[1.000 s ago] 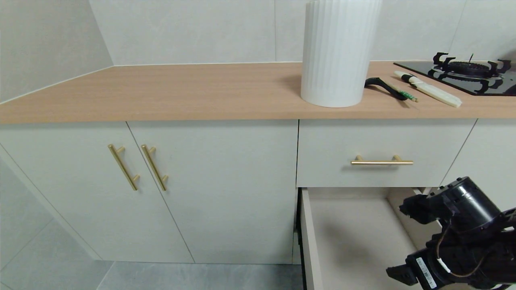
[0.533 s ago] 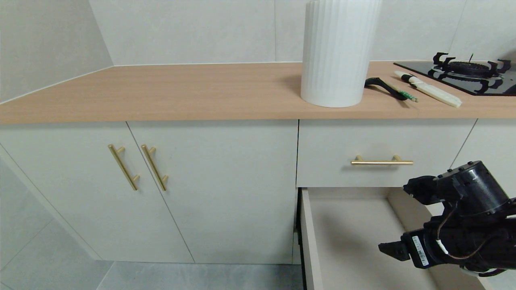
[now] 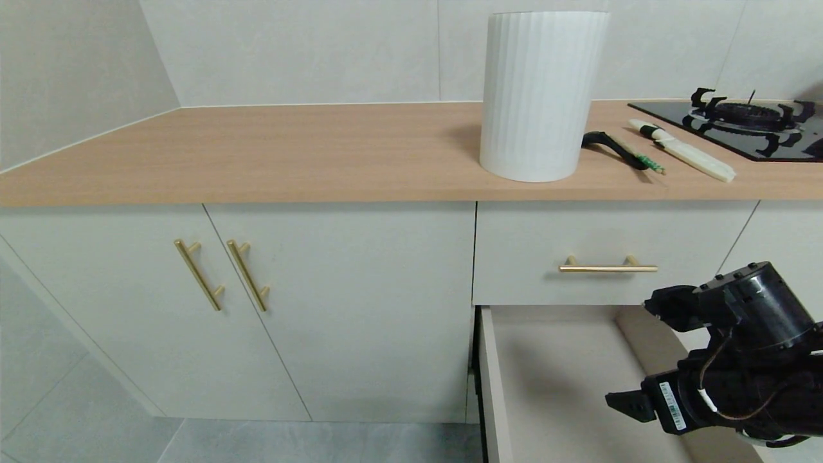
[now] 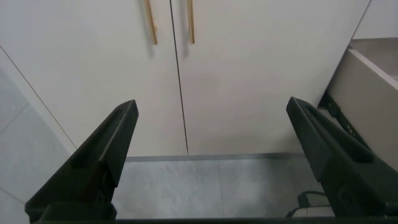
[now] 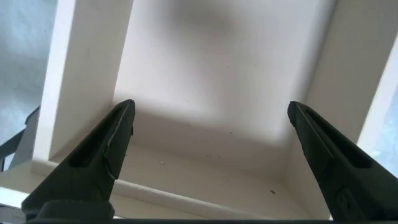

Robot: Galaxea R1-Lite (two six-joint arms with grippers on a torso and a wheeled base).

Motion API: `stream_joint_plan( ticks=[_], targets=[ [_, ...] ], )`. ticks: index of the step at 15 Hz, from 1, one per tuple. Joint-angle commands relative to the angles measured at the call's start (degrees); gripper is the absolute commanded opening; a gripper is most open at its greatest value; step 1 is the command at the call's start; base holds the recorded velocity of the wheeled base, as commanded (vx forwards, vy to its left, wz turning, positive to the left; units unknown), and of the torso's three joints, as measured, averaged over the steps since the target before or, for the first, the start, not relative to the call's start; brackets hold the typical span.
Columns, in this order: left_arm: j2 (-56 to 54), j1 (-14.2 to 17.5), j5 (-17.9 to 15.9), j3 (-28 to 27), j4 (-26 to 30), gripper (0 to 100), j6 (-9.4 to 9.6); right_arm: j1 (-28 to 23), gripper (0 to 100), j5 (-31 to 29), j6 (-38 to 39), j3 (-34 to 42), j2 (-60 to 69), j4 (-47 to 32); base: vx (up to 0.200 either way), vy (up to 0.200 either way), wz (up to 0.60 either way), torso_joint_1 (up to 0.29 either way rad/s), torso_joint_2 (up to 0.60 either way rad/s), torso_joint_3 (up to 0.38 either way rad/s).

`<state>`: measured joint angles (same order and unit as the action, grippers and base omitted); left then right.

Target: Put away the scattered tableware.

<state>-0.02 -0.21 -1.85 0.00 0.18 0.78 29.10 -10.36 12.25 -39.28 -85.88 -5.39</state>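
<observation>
Tableware (image 3: 683,152) lies on the counter (image 3: 289,154) (by a canister (image 3: 537,96)); left claw (image 4: 211,109) and right claw (image 5: 210,107) gape wide.

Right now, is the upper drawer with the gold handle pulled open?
No, the upper drawer sits shut; the lower drawer beneath it is the one pulled out.

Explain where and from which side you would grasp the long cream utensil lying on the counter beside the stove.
Probably best to grip the cream utensil near mid-length, across its narrow width, coming down from above. It lies flat and slantwise on the counter, so only its long edges offer a pinch, and bare wood shows on both sides there.
</observation>
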Motion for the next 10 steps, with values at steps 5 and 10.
stream_joint_plan(
  ticks=[5,10],
  targets=[
    [0.02,0.03,0.01,0.00,-0.01,100,0.01,-0.01,100,-0.10,-0.03,-0.01,-0.95,0.03,0.000,0.000,0.00,0.106,-0.47,-0.271],
    [0.02,0.03,0.01,0.00,-0.01,100,0.01,-0.01,100,-0.10,-0.03,-0.01,-1.04,0.03,0.000,0.000,0.00,0.260,-0.48,-0.272]
  ],
)
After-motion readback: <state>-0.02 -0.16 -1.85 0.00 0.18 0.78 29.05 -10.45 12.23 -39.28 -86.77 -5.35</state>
